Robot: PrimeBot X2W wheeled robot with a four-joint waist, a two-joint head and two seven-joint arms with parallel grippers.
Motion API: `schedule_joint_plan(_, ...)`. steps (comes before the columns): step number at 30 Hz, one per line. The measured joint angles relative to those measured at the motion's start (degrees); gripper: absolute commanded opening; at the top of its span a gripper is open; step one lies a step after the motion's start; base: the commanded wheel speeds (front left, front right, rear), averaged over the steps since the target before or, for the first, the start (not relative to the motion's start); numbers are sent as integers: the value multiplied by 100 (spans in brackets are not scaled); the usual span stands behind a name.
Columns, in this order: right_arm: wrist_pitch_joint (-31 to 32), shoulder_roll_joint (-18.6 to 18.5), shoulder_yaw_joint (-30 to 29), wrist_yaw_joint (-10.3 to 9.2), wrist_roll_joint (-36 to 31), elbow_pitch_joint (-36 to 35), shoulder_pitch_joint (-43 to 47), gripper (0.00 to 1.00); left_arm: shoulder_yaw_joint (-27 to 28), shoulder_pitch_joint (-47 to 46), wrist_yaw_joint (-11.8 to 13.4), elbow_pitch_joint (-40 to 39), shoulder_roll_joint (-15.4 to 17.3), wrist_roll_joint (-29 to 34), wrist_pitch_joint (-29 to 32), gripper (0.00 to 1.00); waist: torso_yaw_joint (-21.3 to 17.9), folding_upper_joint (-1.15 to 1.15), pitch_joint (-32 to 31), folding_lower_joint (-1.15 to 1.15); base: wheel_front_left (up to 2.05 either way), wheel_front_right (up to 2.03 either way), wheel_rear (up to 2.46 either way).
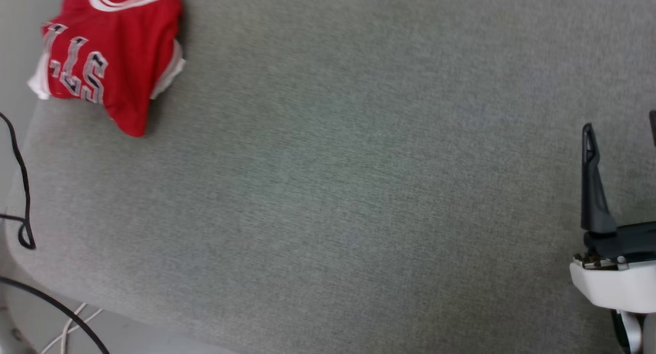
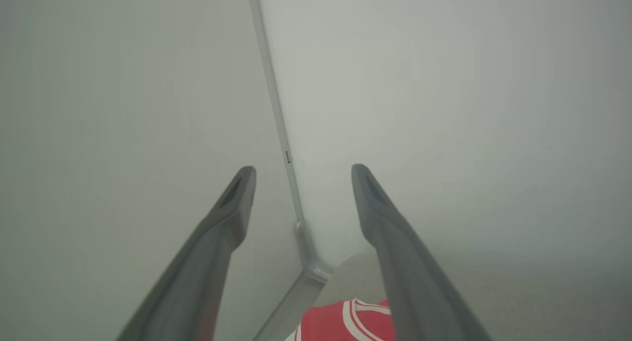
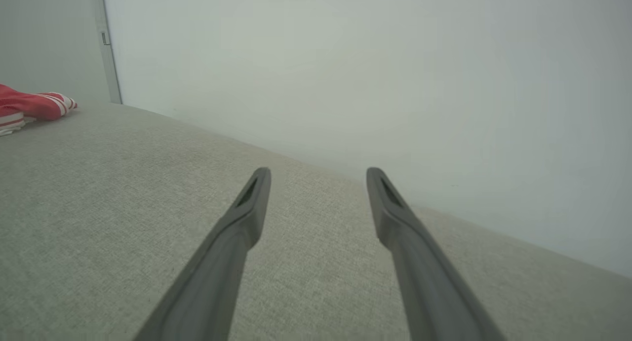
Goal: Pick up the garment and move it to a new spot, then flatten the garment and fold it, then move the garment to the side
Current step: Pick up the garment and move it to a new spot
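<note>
The desk (image 1: pixel 333 190) is covered in grey woven fabric, and most of it is bare. Pale, plain walls (image 3: pixel 370 59) enclose it and meet at a grey corner strip (image 2: pixel 276 109).

The garment (image 1: pixel 110 57), a red basketball jersey, lies as a compact bundle at the desk's far left corner, lettering up. Its crumpled shape suggests the folding and the move to the side are still to come.

The right claw (image 1: pixel 620 128) is released and empty, low over the right edge, well apart from the jersey. The left claw (image 2: pixel 303 173) is also released, pointing at the wall corner above the jersey's collar.

Black cables (image 1: pixel 23 190) hang beside the left edge.
</note>
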Motion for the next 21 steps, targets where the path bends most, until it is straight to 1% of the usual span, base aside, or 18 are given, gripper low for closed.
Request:
schedule_joint_plan(2,0,-26,-21,0,-20,-91,-31,100,-185,-231,-20,308,212,-249,443,100,-77,0,176,0,0,0,0)
schedule_joint_plan(4,0,-42,-37,0,-35,-170,-79,100,-513,-361,-20,503,409,-600,891,100,-153,0,318,0,0,0,0)
schedule_joint_plan(9,0,-86,-26,0,-52,-347,-178,100,-1267,-582,-26,744,1067,-1481,1957,100,-322,0,589,0,0,0,0)
schedule_joint_plan(11,0,-111,-20,0,-76,-449,-232,100,-1575,-609,-26,804,1279,-1839,2458,100,-375,0,697,0,0,0,0)
schedule_joint_plan(15,-1,-158,-35,0,-116,-639,-319,100,-2093,-683,-27,837,1533,-2689,3467,100,-457,0,918,-1,0,0,0)
schedule_joint_plan(18,0,-207,-21,0,-157,-750,-364,100,-2410,-750,-26,898,1695,-3170,4145,100,-494,0,1089,-1,0,0,0)
schedule_joint_plan(21,0,-249,13,0,-193,-835,-432,100,-2625,-814,-26,991,1755,-3559,4580,100,-533,0,1257,-1,0,0,0)
